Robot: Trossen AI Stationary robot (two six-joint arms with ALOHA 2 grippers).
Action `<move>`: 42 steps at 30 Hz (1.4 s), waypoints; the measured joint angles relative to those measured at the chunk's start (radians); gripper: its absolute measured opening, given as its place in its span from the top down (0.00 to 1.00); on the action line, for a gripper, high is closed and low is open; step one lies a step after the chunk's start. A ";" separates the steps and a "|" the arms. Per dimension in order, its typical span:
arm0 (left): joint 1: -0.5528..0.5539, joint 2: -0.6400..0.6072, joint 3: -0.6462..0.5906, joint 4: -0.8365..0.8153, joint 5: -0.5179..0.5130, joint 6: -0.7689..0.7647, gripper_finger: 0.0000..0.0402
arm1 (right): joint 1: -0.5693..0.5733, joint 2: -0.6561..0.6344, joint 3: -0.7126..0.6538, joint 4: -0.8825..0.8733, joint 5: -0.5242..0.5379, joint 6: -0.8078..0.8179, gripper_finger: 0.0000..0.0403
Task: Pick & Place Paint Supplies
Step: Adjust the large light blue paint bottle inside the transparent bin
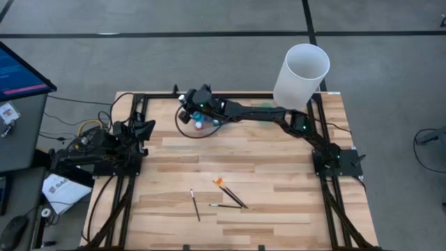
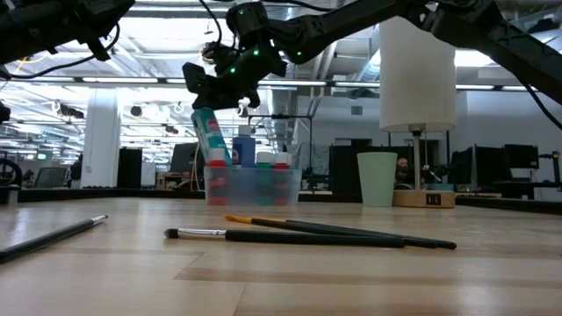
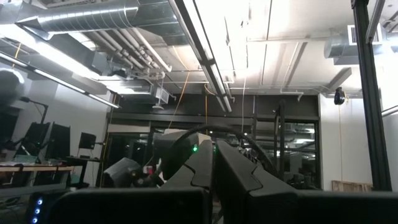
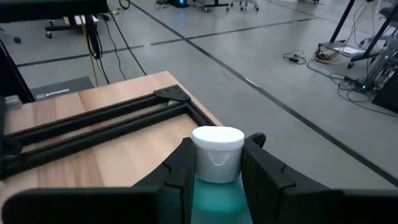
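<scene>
1 teal paint bottle [image 4: 216, 180] sits pinched between the right tool's [image 4: 217, 163] fingers.

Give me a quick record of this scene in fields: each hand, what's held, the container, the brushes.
right hand: shut on the teal paint bottle, white cap up, above the clear container
left hand: parked at the table's left edge, fingers unclear
clear container: far side of the table, bottles inside
brushes: four loose on the near half of the table, one orange-tipped
pale green cup: beside the container, untouched
</scene>
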 joint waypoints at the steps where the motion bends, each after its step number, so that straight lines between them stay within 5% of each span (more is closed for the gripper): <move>1: 0.000 0.000 0.000 0.000 0.000 0.000 1.00 | 0.002 0.001 -0.006 0.007 0.003 -0.002 0.77; 9: 0.000 0.000 0.000 0.000 0.000 0.000 1.00 | 0.011 -0.040 -0.150 0.189 0.030 -0.003 0.77; 21: 0.000 0.000 0.000 0.000 0.000 0.000 1.00 | 0.011 -0.319 -0.717 0.738 0.041 0.031 0.77; 34: 0.000 0.000 0.000 0.000 0.000 0.000 1.00 | 0.057 -0.162 -0.747 1.023 0.071 -0.070 0.77; 42: 0.000 0.000 0.000 0.000 0.000 0.000 1.00 | 0.056 -0.113 -0.748 1.047 0.080 -0.071 0.77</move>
